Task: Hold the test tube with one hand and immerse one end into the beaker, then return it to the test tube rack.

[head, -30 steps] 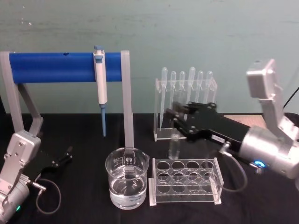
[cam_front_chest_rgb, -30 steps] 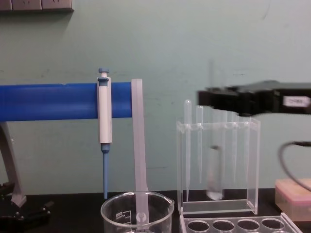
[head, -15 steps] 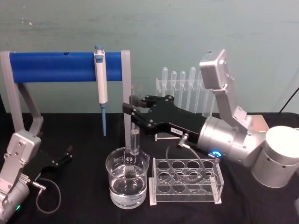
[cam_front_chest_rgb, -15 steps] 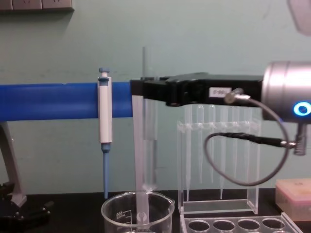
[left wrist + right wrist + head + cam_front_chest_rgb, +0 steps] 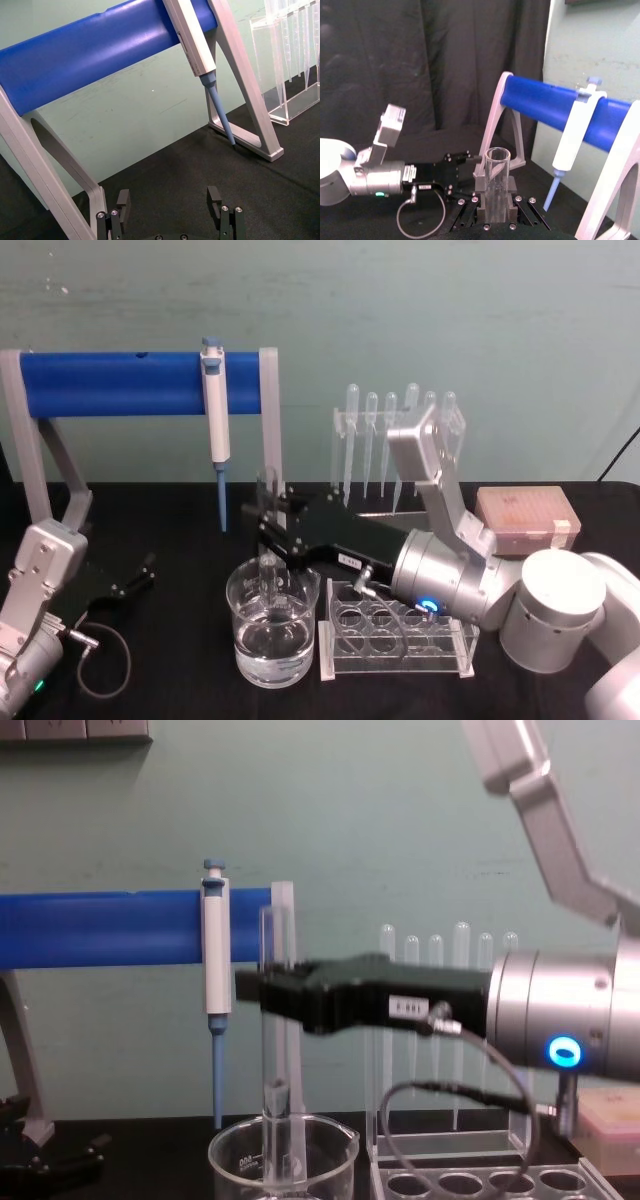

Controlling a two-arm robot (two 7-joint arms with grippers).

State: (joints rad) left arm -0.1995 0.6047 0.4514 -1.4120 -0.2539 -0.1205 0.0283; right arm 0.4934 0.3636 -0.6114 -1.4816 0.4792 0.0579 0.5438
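Grip: right gripper [image 5: 268,528] pinching test tube [image 5: 272,1060] above mid-length, fingers pressed on glass. Tube upright, long axis vertical, directly above beaker [image 5: 245,635]; lower end inside rim, water contact unclear. Next move likely straight down. Then test tube rack [image 5: 398,652], just right of beaker. Parked near-left: left gripper [image 5: 170,202], fingers spread, empty.

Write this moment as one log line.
right gripper: shut on test tube | test tube: upright, lower end inside beaker | left gripper: open, parked left
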